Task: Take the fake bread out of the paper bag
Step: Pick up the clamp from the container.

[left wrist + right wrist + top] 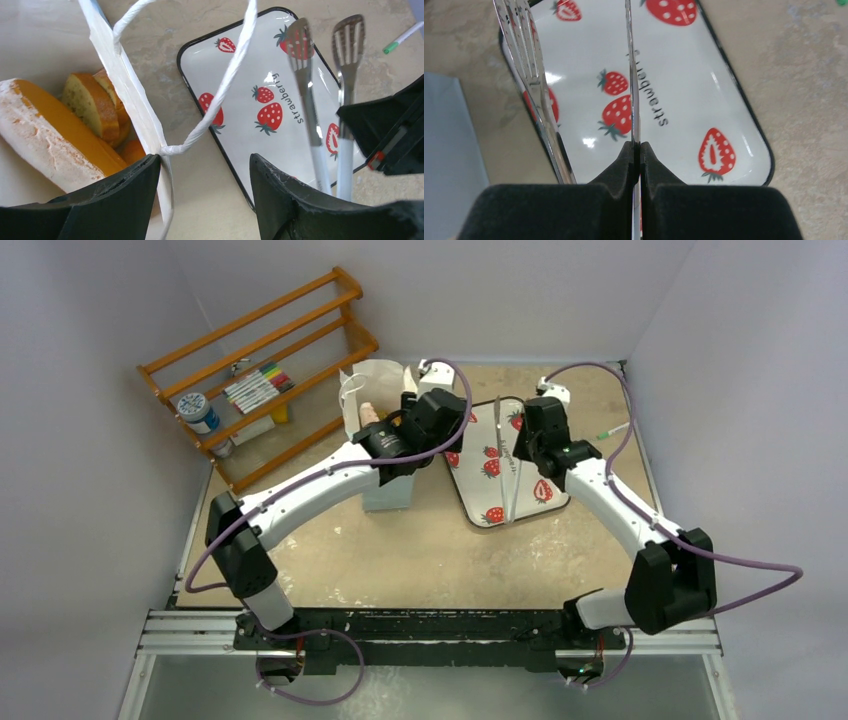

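The paper bag (385,490) stands left of the tray, its white rim (127,90) and cord handle (225,85) close below my left gripper (205,160). That gripper is open and straddles the bag's right wall, with one finger (115,200) inside the bag and the other outside. The fake bread lies inside: a long golden loaf (50,135), toast slices (92,105) and an orange roll (132,150). My right gripper (639,145) is shut on one arm of the metal tongs (631,75), above the strawberry tray (684,100). The other arm (531,75) hangs free.
A wooden rack (260,360) with markers and a small tub stands at the back left. A green-tipped pen (612,432) lies right of the tray. The tongs (305,100) hang roughly front to back over the tray. Grey walls close in the table.
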